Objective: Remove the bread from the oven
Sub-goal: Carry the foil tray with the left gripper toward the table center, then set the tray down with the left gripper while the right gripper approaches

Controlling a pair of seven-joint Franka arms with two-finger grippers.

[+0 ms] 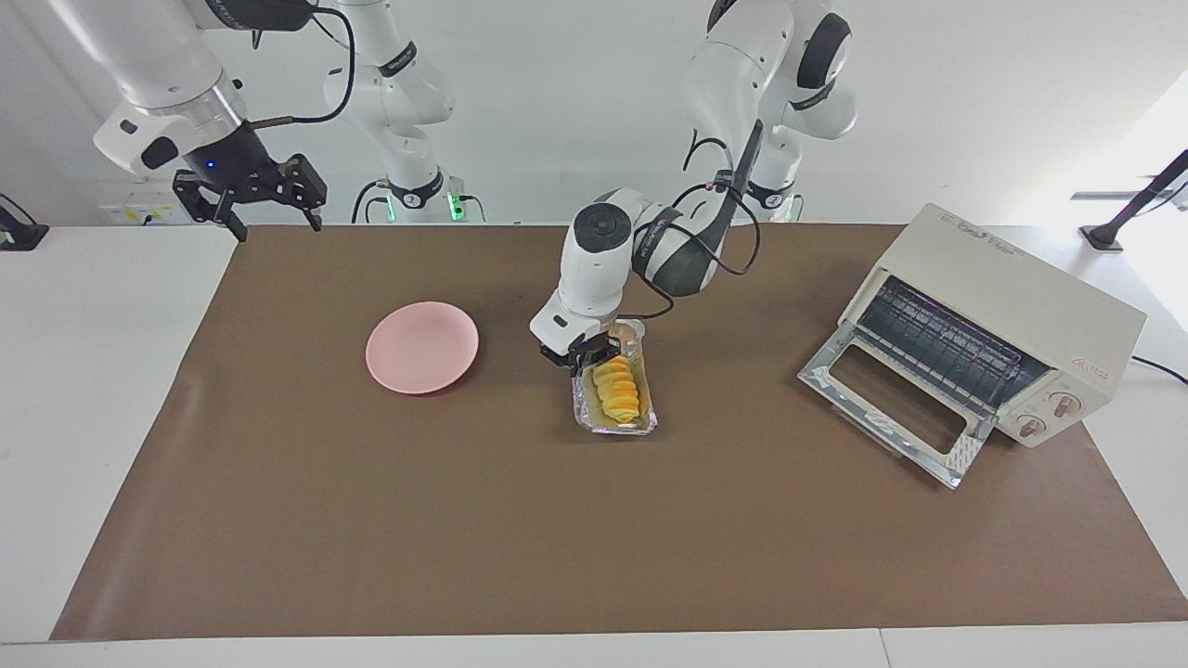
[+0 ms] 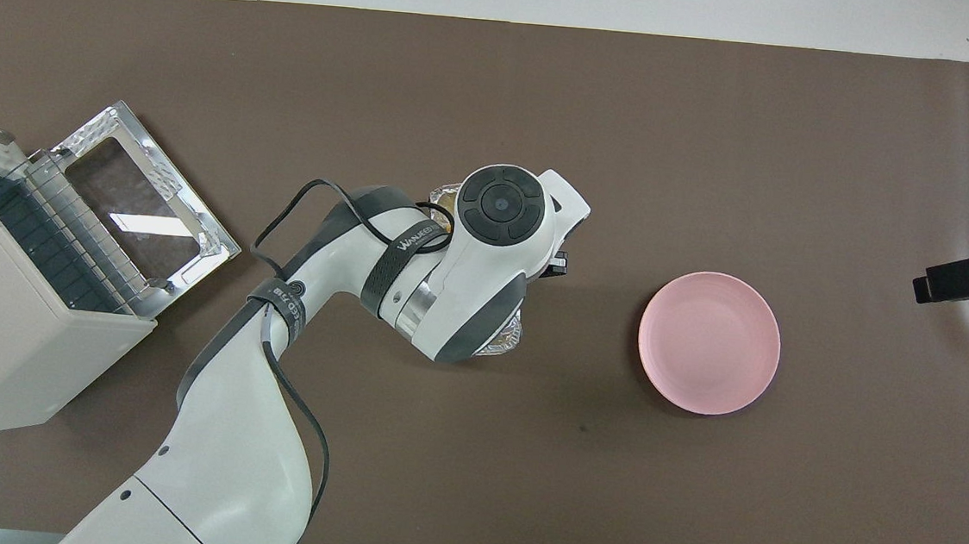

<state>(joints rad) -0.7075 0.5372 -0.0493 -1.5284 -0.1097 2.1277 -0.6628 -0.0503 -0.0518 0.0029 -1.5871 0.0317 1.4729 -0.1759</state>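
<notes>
The bread point(image 1: 618, 390), a ridged golden-yellow loaf, lies in a crinkled silver foil tray point(image 1: 640, 424) on the brown mat at mid-table. My left gripper point(image 1: 590, 362) is down at the tray's long side nearer to the pink plate, at its rim beside the loaf. In the overhead view the left arm hides the bread, and only bits of the foil tray point(image 2: 503, 343) show. The cream-white oven point(image 1: 1021, 278) stands at the left arm's end of the table with its glass door point(image 1: 891, 408) dropped open. My right gripper point(image 1: 277, 226) waits open and empty, raised over the right arm's end.
A round pink plate point(image 1: 422, 346) sits empty on the mat beside the tray, toward the right arm's end; it also shows in the overhead view point(image 2: 709, 342). The oven's wire rack point(image 1: 947, 339) is bare.
</notes>
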